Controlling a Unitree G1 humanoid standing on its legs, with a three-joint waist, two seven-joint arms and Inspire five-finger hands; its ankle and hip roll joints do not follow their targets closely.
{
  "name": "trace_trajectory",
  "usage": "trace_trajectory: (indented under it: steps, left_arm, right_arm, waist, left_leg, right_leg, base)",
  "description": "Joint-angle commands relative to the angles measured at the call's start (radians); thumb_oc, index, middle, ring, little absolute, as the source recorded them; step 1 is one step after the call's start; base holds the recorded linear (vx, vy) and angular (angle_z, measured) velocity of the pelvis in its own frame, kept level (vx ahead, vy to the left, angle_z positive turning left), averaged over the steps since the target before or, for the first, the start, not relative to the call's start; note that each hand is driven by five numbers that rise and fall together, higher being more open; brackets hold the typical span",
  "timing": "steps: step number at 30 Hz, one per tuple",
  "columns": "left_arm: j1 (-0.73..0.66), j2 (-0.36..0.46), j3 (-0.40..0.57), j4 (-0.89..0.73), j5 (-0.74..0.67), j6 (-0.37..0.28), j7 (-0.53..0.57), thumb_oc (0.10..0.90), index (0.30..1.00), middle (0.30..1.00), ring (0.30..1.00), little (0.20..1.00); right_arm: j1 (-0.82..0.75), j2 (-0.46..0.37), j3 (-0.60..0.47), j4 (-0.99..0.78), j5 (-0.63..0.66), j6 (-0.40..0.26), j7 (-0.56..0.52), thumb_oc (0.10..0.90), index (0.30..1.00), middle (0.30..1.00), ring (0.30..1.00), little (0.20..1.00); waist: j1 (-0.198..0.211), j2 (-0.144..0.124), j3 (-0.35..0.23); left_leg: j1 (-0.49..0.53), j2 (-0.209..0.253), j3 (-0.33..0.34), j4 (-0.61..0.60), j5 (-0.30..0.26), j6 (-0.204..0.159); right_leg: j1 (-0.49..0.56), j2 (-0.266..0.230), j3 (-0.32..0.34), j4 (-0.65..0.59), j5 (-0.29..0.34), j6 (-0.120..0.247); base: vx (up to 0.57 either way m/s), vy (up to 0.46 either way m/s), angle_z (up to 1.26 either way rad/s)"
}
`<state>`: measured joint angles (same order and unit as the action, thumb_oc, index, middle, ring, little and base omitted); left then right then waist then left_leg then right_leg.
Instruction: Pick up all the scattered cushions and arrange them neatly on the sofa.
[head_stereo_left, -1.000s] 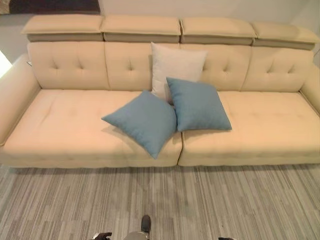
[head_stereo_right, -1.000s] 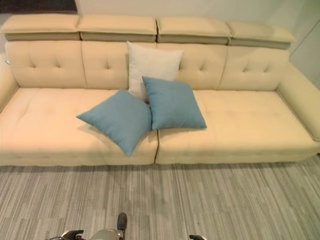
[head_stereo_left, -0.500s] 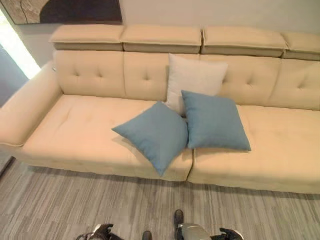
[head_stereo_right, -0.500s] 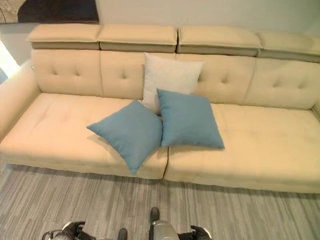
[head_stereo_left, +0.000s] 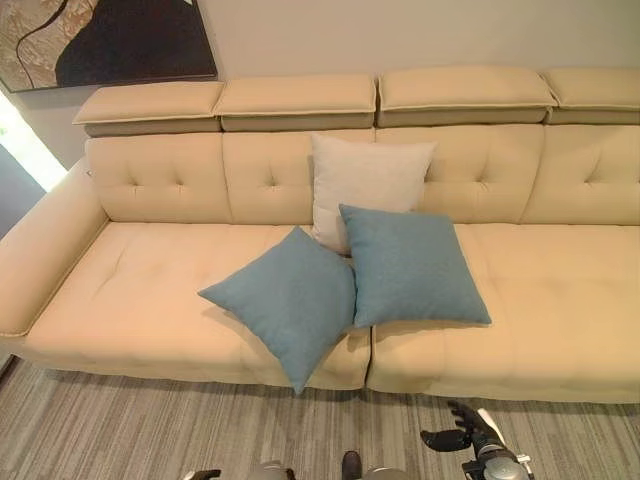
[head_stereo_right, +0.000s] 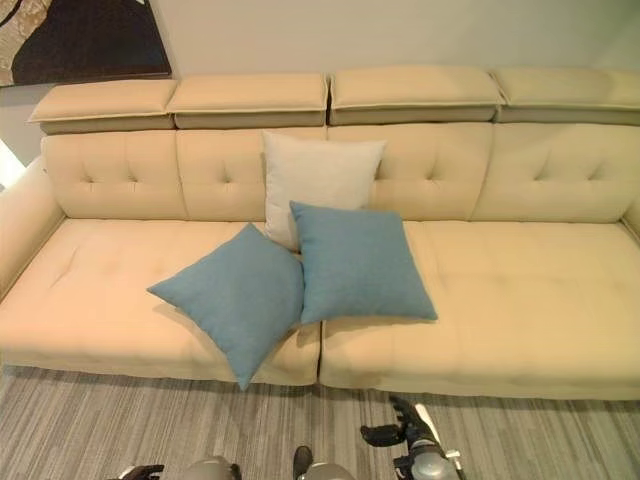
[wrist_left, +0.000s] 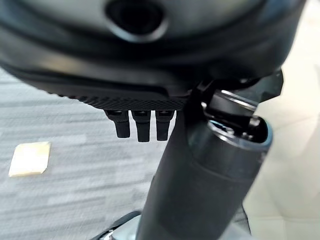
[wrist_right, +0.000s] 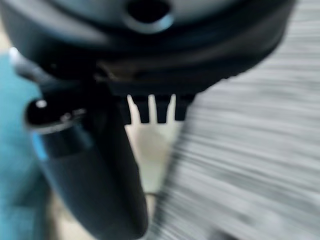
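I see three cushions on the sofa, all gathered near the middle of its seat. The white cushion stands upright against the backrest. In front of it the right blue cushion leans back, covering the white one's lower part, its lower edge resting on the seat just right of the seam between the two seat sections. The left blue cushion sits turned on a corner like a diamond, touching the right blue one along its side; its lowest corner hangs over the sofa's front edge, just left of the seam. The rest of the seat, toward both armrests, carries nothing.

My right robot hand is raised above the floor in front of the sofa's front edge, below the right blue cushion, its fingers spread loosely and the thumb out, holding nothing. My left robot hand shows in its wrist view over the grey striped floor, fingers straight and relaxed, holding nothing. A small pale square patch lies on the floor there.

A dark picture hangs on the wall above the sofa's left end.
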<state>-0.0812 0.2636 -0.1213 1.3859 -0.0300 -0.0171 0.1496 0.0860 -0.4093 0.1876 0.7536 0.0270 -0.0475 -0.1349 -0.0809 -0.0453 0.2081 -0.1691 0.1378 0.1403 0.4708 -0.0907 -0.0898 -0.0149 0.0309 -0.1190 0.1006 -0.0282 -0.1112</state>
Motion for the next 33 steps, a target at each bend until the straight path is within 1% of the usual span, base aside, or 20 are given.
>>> trace_trajectory:
  steps: [1, 2, 4, 6, 9, 11, 12, 13, 14, 16, 18, 19, 21, 22, 25, 26, 27, 29, 31, 33]
  left_arm:
    - [-0.005, 0.039, 0.003, -0.026, -0.025, -0.031, 0.058, 0.8, 0.9, 0.9, 0.9, 0.9]
    - [-0.014, 0.043, -0.006, -0.034, -0.036, -0.039, 0.089, 0.8, 0.9, 0.9, 0.9, 0.9]
    - [-0.014, 0.043, -0.006, -0.034, -0.036, -0.039, 0.089, 0.8, 0.9, 0.9, 0.9, 0.9]
    - [-0.033, 0.048, -0.011, -0.014, -0.048, -0.049, 0.13, 0.8, 0.9, 0.9, 0.9, 0.9]
    - [-0.026, 0.038, -0.013, 0.01, -0.028, -0.045, 0.124, 0.8, 0.9, 0.9, 0.9, 0.9]
    - [-0.033, 0.036, -0.031, -0.009, -0.013, -0.048, 0.133, 0.8, 0.9, 0.9, 0.9, 0.9]
    - [-0.033, 0.036, -0.031, -0.009, -0.013, -0.048, 0.133, 0.8, 0.9, 0.9, 0.9, 0.9]
    - [-0.048, 0.056, -0.037, -0.035, -0.02, -0.056, 0.15, 0.8, 0.9, 0.9, 0.9, 0.9]
    - [-0.054, 0.067, -0.032, -0.054, -0.031, -0.059, 0.159, 0.8, 0.9, 0.9, 0.9, 0.9]
    - [-0.064, 0.102, -0.02, -0.107, -0.051, -0.068, 0.179, 0.8, 0.9, 0.9, 0.9, 0.9]
    - [-0.075, 0.134, -0.007, -0.177, -0.059, -0.088, 0.209, 0.8, 0.9, 0.9, 0.9, 0.9]
    - [-0.075, 0.134, -0.007, -0.177, -0.059, -0.088, 0.209, 0.8, 0.9, 0.9, 0.9, 0.9]
    - [-0.079, 0.142, 0.008, -0.256, -0.069, -0.104, 0.229, 0.8, 0.9, 0.9, 0.9, 0.9]
    - [-0.089, 0.141, 0.025, -0.301, -0.097, -0.122, 0.241, 0.8, 0.9, 0.9, 0.9, 0.9]
    - [-0.089, 0.14, 0.029, -0.347, -0.102, -0.127, 0.249, 0.8, 0.9, 0.9, 0.9, 0.9]
    - [-0.075, 0.134, 0.038, -0.417, -0.095, -0.139, 0.26, 0.8, 0.9, 0.9, 0.9, 0.9]
    - [-0.054, 0.128, 0.048, -0.459, -0.079, -0.144, 0.283, 0.8, 0.9, 0.9, 0.9, 0.9]
    - [-0.032, 0.117, 0.066, -0.491, -0.076, -0.141, 0.297, 0.8, 0.9, 0.9, 0.9, 0.9]
    - [0.001, 0.102, 0.103, -0.595, -0.071, -0.155, 0.327, 0.8, 0.9, 0.9, 0.9, 0.9]
    - [-0.014, 0.098, 0.092, -0.6, -0.077, -0.148, 0.332, 0.8, 0.9, 0.9, 0.9, 0.9]
  right_arm:
    - [0.012, -0.062, -0.002, -0.04, -0.042, -0.04, -0.051, 0.8, 0.9, 0.9, 0.9, 0.9]
    - [-0.013, -0.06, 0.014, -0.004, -0.054, -0.038, -0.075, 0.8, 0.9, 0.9, 0.9, 0.9]
    - [-0.014, -0.059, 0.014, -0.003, -0.054, -0.038, -0.076, 0.8, 0.9, 0.9, 0.9, 0.9]
    - [-0.077, -0.044, 0.039, 0.086, -0.046, -0.038, -0.103, 0.8, 0.9, 0.9, 0.9, 0.9]
    - [-0.083, -0.023, 0.036, 0.146, -0.046, -0.036, -0.093, 0.8, 0.9, 0.9, 0.9, 0.9]
    - [-0.089, 0.004, 0.02, 0.189, -0.028, -0.034, -0.087, 0.8, 0.9, 0.9, 0.9, 0.9]
    - [-0.089, 0.004, 0.02, 0.189, -0.028, -0.034, -0.087, 0.8, 0.9, 0.9, 0.9, 0.9]
    - [-0.102, 0.016, 0.011, 0.191, -0.004, -0.038, -0.086, 0.8, 0.9, 0.9, 0.9, 0.9]
    - [-0.107, 0.018, 0.01, 0.181, 0.003, -0.039, -0.089, 0.8, 0.9, 0.9, 0.9, 0.9]
    - [-0.105, 0.028, 0.007, 0.142, 0.013, -0.047, -0.102, 0.8, 0.9, 0.9, 0.9, 0.9]
    - [-0.095, 0.04, 0.0, 0.075, 0.037, -0.072, -0.12, 0.8, 0.9, 0.9, 0.9, 0.9]
    - [-0.095, 0.04, 0.0, 0.075, 0.037, -0.072, -0.12, 0.8, 0.9, 0.9, 0.9, 0.9]
    - [-0.089, 0.042, 0.002, 0.01, 0.057, -0.094, -0.127, 0.8, 0.9, 0.9, 0.9, 0.9]
    - [-0.085, 0.045, 0.002, -0.032, 0.074, -0.112, -0.134, 0.8, 0.9, 0.9, 0.9, 0.9]
    - [-0.075, 0.048, -0.004, -0.071, 0.079, -0.119, -0.141, 0.8, 0.9, 0.9, 0.9, 0.9]
    - [-0.042, 0.057, -0.021, -0.141, 0.073, -0.126, -0.147, 0.8, 0.9, 0.9, 0.9, 0.9]
    - [-0.023, 0.055, -0.026, -0.171, 0.055, -0.13, -0.153, 0.8, 0.9, 0.9, 0.9, 0.9]
    - [-0.006, 0.063, -0.032, -0.197, 0.054, -0.134, -0.156, 0.8, 0.9, 0.9, 0.9, 0.9]
    - [0.013, 0.052, -0.061, -0.268, 0.059, -0.14, -0.169, 0.8, 0.9, 0.9, 0.9, 0.9]
    - [0.008, 0.054, -0.063, -0.29, 0.1, -0.128, -0.17, 0.8, 0.9, 0.9, 0.9, 0.9]
  waist:
    - [0.006, -0.005, 0.024]
    - [0.024, 0.011, 0.03]
    - [0.025, 0.01, 0.032]
    - [0.061, 0.011, 0.015]
    - [0.062, 0.016, -0.02]
    - [0.063, 0.0, -0.044]
    - [0.065, -0.001, -0.044]
    - [0.063, -0.008, -0.044]
    - [0.064, -0.004, -0.039]
    - [0.066, 0.009, -0.029]
    - [0.036, 0.019, -0.014]
    - [0.036, 0.02, -0.017]
    - [0.001, 0.018, 0.001]
    - [-0.02, 0.014, 0.011]
    - [-0.033, 0.017, 0.014]
    - [-0.043, 0.019, 0.001]
    - [-0.043, 0.02, -0.006]
    - [-0.05, 0.022, -0.024]
    - [-0.044, 0.029, -0.025]
    - [-0.035, 0.021, -0.007]
  left_leg:
    - [-0.024, 0.083, -0.021, -0.169, 0.092, 0.024]
    - [-0.033, 0.141, -0.103, -0.276, 0.178, -0.007]
    - [-0.028, 0.141, -0.102, -0.281, 0.18, -0.008]
    - [-0.05, 0.191, -0.247, -0.353, 0.246, -0.049]
    - [-0.03, 0.198, -0.196, -0.363, 0.219, -0.061]
    - [-0.03, 0.138, -0.158, -0.302, 0.155, -0.055]
    - [-0.03, 0.137, -0.157, -0.3, 0.153, -0.054]
    - [-0.009, 0.098, -0.12, -0.289, 0.107, -0.026]
    - [0.002, 0.087, -0.096, -0.286, 0.093, -0.012]
    - [0.033, 0.066, -0.055, -0.294, 0.066, 0.017]
    - [0.087, 0.014, -0.036, -0.315, 0.038, 0.045]
    - [0.085, 0.015, -0.036, -0.317, 0.04, 0.045]
    - [0.129, -0.039, -0.029, -0.329, 0.013, 0.06]
    - [0.169, -0.089, -0.019, -0.333, -0.012, 0.07]
    - [0.2, -0.111, -0.017, -0.337, -0.034, 0.072]
    - [0.219, -0.129, -0.007, -0.325, -0.053, 0.072]
    - [0.214, -0.128, -0.005, -0.288, -0.059, 0.068]
    - [0.206, -0.131, -0.003, -0.257, -0.052, 0.059]
    - [0.158, -0.102, 0.005, -0.001, 0.049, -0.017]
    - [0.089, -0.097, -0.022, 0.152, 0.085, -0.031]
  right_leg:
    - [0.001, -0.078, 0.082, 0.078, -0.108, 0.15]
    - [0.022, -0.084, 0.111, 0.104, -0.142, 0.163]
    - [0.022, -0.085, 0.112, 0.107, -0.144, 0.162]
    - [0.074, -0.118, 0.192, 0.108, -0.184, 0.202]
    - [0.102, -0.159, 0.2, 0.09, -0.185, 0.231]
    - [0.091, -0.238, 0.2, 0.1, -0.107, 0.276]
    - [0.091, -0.239, 0.202, 0.1, -0.107, 0.277]
    - [0.041, -0.287, 0.206, 0.162, 0.009, 0.284]
    - [0.011, -0.304, 0.2, 0.202, 0.047, 0.274]
    - [-0.046, -0.328, 0.161, 0.28, 0.08, 0.249]
    - [-0.107, -0.261, 0.132, 0.298, 0.028, 0.231]
    - [-0.108, -0.26, 0.131, 0.296, 0.031, 0.23]
    - [-0.155, -0.161, 0.113, 0.237, -0.014, 0.226]
    - [-0.192, -0.106, 0.058, 0.176, -0.009, 0.228]
    - [-0.2, -0.091, -0.005, 0.148, -0.007, 0.22]
    - [-0.175, -0.1, -0.089, 0.102, -0.023, 0.192]
    - [-0.135, -0.103, -0.098, 0.08, -0.034, 0.18]
    - [-0.112, -0.082, -0.061, 0.063, -0.038, 0.162]
    - [-0.04, -0.061, -0.01, 0.047, -0.042, 0.138]
    - [-0.031, -0.054, 0.034, 0.065, -0.049, 0.112]
  base:
    - [0.41, 0.412, -0.28]
    - [0.23, 0.216, -0.26]
    - [0.23, 0.235, -0.35]
    - [0.47, 0.526, -0.47]
    - [0.41, 0.489, -0.81]
    - [0.27, 0.405, -0.14]
    - [0.2, 0.369, 0.08]
    - [0.16, 0.383, -0.08]
    - [0.2, 0.535, -0.18]
    - [0.17, 0.449, -0.37]
    - [0.22, 0.375, -0.47]
    - [0.16, 0.203, -0.28]
    - [0.23, 0.261, -0.09]
    - [0.22, 0.229, -0.01]
    - [0.18, 0.139, 0.07]
    - [0.21, 0.049, 0.24]
    - [0.29, 0.052, 0.22]
    - [0.2, 0.006, 0.14]
    - [0.21, 0.002, -0.01]
    - [0.05, 0.007, -0.54]
